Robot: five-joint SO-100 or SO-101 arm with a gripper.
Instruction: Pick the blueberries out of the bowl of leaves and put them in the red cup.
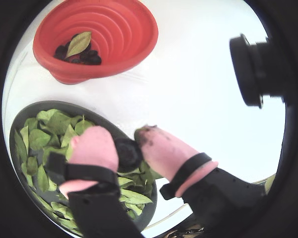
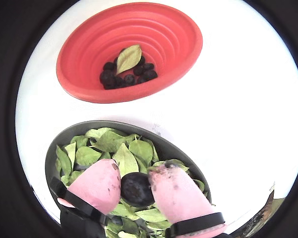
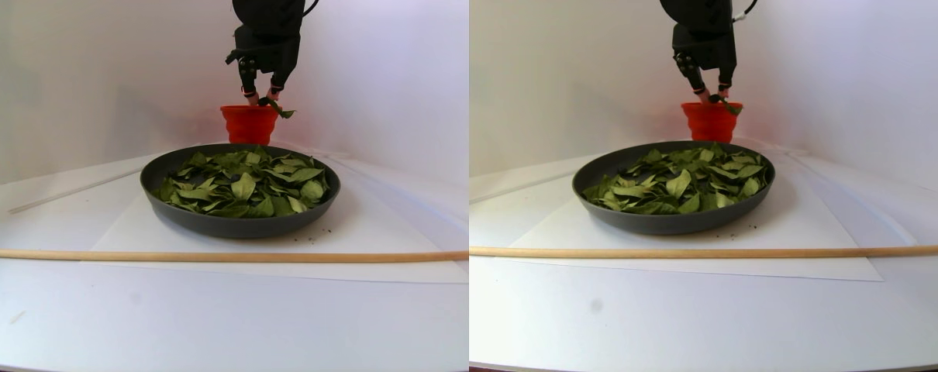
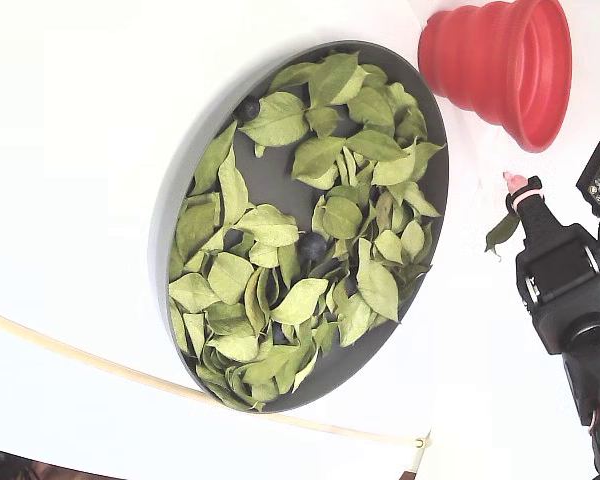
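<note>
My gripper (image 2: 135, 177) has pink-padded fingers (image 2: 97, 183) and is shut on one dark blueberry (image 2: 135, 191), also seen in a wrist view as the blueberry (image 1: 129, 154). A green leaf (image 4: 500, 230) clings by the right finger. The gripper (image 4: 515, 185) hangs above the table between the bowl (image 4: 170, 215) and the red cup (image 4: 480, 60). The red cup (image 2: 174, 44) holds several blueberries (image 2: 126, 77) and one leaf (image 2: 128, 58). Many leaves (image 4: 300, 300) fill the dark bowl (image 2: 154, 139), with loose blueberries (image 4: 312, 245) showing among them.
A thin wooden stick (image 3: 205, 256) lies across the table in front of the bowl. Bowl and cup stand on a white sheet (image 3: 128, 232). A black camera module (image 1: 253, 69) juts in at the right of a wrist view.
</note>
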